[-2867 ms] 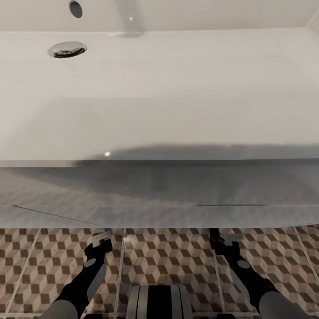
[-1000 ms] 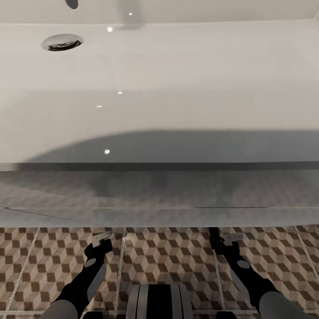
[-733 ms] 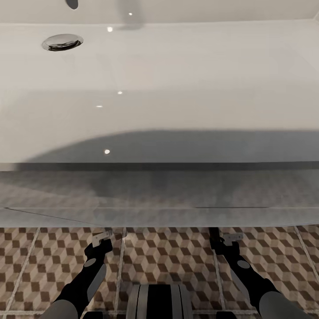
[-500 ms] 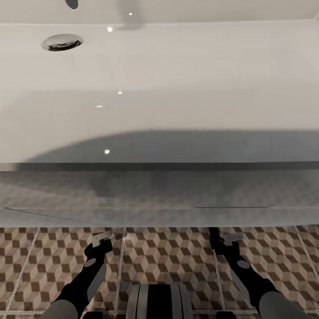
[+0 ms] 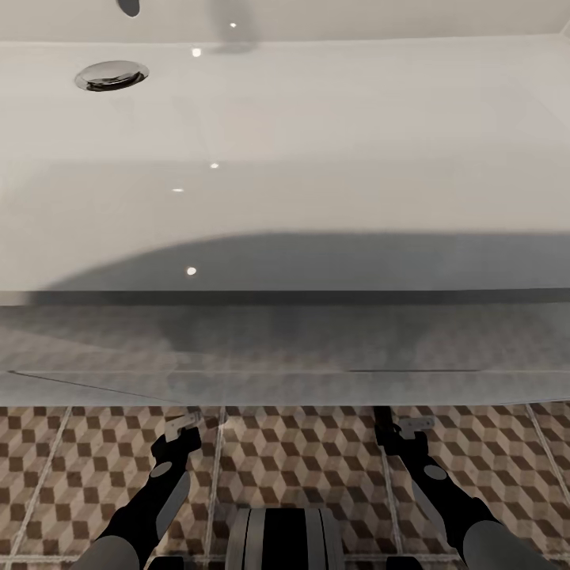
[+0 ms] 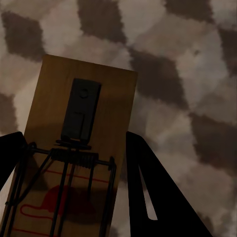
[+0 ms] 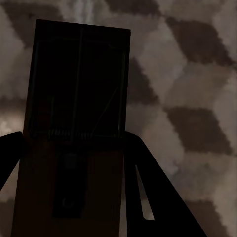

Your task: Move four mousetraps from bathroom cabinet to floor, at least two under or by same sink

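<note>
**A:** Starting nearest?

**B:** Starting at the robot's base (image 5: 283,538), low in the head view, parked over the bathroom floor (image 5: 301,463) with its cube-pattern tiles.

**A:** And just past that?

**B:** Reaching forward and down with both arms. Gripping the left-hand mousetrap (image 6: 84,148) in the left gripper (image 5: 182,427), dark fingers (image 6: 148,197) pressed against the board's long edges, wire and red mark facing the wrist camera. Gripping the right-hand mousetrap (image 7: 74,133) the same way in the right gripper (image 5: 405,427), though deep in shadow there.

**A:** Touching the tiles?

**B:** Hard to tell. Looks close to the floor in both wrist views, but possibly hanging just above it.

**A:** Further on?

**B:** Facing the white drawer unit (image 5: 285,352) just beyond the gripper tips, glossy enough to mirror the tile pattern. Above it, looking across the wide white sink (image 5: 332,142), with the chrome drain (image 5: 112,76) far off towards the robot's left.

**A:** So which step?

**B:** By the look of it, setting two traps down on the floor directly beside the sink.

**A:** Next move?

**B:** Lowering each board until flat on the tiles, then parting the fingers and lifting straight back so as not to drag or tip either trap. Keeping both close to the unit's foot, to count as next to the sink. After that, checking on the other two traps, wherever they lie.
</note>
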Robot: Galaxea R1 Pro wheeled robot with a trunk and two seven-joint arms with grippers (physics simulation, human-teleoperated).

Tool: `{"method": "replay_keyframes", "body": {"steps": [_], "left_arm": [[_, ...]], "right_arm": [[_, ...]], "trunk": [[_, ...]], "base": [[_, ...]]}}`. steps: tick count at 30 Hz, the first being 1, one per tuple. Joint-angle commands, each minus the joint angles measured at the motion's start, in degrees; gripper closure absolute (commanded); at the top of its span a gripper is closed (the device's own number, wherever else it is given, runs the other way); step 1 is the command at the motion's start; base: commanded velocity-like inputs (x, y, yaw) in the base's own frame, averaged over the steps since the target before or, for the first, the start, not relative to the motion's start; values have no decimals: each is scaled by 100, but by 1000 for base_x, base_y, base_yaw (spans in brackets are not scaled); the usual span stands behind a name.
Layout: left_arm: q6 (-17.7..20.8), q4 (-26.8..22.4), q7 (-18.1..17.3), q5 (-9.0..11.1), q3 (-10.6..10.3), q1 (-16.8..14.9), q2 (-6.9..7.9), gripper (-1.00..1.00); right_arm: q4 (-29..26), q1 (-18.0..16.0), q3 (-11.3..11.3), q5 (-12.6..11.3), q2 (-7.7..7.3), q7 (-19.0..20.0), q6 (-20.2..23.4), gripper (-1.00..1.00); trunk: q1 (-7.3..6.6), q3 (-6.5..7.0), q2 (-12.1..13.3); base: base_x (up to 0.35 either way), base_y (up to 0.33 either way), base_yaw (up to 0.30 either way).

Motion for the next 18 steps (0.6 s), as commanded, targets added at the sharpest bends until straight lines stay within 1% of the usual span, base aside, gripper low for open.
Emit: {"method": "replay_keyframes", "body": {"steps": [1,18], "left_arm": [[-27,2,23,44,-34,-4,5,100],[-25,3,22,44,-34,-6,4,100]], "right_arm": [[4,-3,46,-79,-6,-2,-22,100],[4,-3,46,-68,-6,-2,-30,100]], "trunk": [[-1,-3,-1],[-1,-3,-1]], "base": [[0,0,0],[0,0,0]]}}
